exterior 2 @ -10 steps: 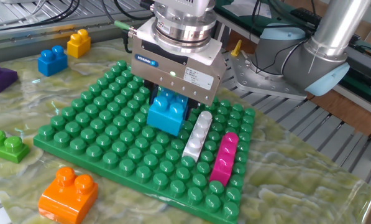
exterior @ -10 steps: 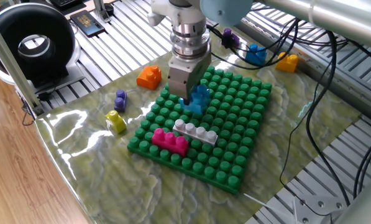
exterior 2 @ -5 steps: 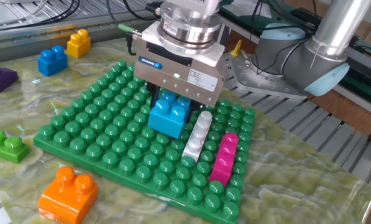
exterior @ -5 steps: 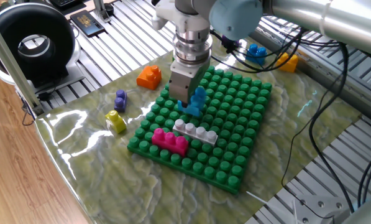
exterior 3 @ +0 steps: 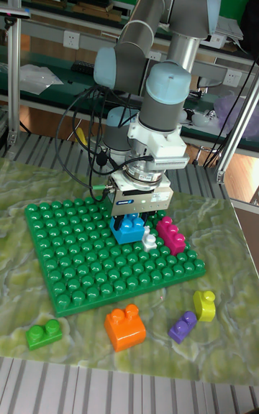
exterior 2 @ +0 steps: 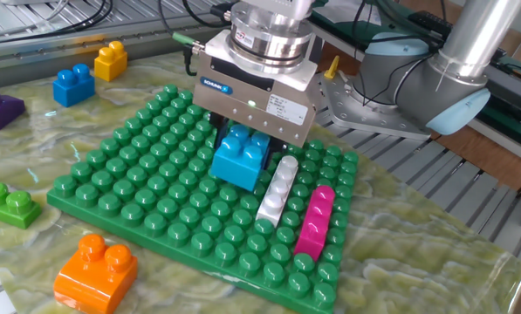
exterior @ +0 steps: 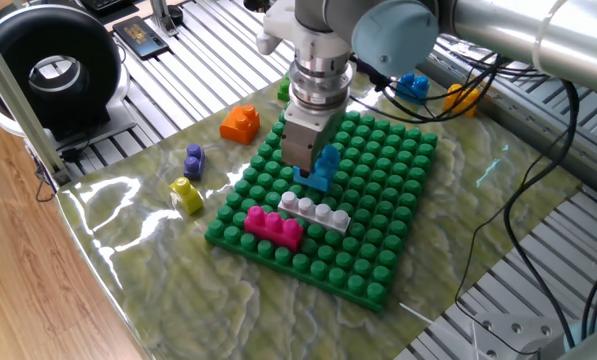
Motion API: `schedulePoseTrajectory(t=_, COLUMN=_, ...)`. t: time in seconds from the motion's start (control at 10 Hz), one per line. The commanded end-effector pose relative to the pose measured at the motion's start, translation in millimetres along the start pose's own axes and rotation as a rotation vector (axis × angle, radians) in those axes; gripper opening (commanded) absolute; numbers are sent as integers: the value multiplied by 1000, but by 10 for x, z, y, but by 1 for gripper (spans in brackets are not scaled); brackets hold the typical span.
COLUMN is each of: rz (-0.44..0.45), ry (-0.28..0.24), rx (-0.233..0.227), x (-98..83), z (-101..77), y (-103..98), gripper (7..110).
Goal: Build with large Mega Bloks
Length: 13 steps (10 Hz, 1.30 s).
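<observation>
Right now I have the hand (exterior 2: 243, 146) closed on the light blue brick (exterior 2: 241, 158), which sits low on the green baseplate (exterior 2: 147, 218), just beside the white-grey brick (exterior 2: 277, 188) and the magenta brick (exterior 2: 316, 221). I judge this the seating step: next I'd press straight down, then let go. Loose orange (exterior 2: 94, 270) and yellow (exterior: 187, 194) bricks lie on the marbled mat (exterior: 158, 270) over the slatted desk (exterior: 538, 270); shelving stands behind.

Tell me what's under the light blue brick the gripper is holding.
The green baseplate lies under the light blue brick, held by the gripper. Its studs show all around, but the brick and gripper cover the contact, so whether it is pressed on cannot be seen.
</observation>
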<state>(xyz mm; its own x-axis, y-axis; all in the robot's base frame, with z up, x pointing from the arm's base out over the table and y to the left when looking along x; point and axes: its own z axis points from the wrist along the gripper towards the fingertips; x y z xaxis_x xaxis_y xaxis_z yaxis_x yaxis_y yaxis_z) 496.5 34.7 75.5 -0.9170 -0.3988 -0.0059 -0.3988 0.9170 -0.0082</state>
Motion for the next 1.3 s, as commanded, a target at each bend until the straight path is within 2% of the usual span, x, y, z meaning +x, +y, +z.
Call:
schedulePoseTrajectory(t=0.0, rz=17, ry=-12, rx=-14, x=-13, z=42, y=33, gripper=7)
schedulePoseTrajectory(t=0.2, rz=35, ry=-13, rx=-20, x=-24, z=68, y=57, gripper=7)
schedulePoseTrajectory(t=0.4, rz=46, ry=7, rx=-12, x=46, z=64, y=8, gripper=7)
schedulePoseTrajectory(t=0.7, rz=42, ry=-27, rx=-38, x=-27, z=137, y=8, gripper=7)
schedulePoseTrajectory(t=1.2, rz=36, ry=-43, rx=-36, x=-96, z=132, y=5, gripper=7)
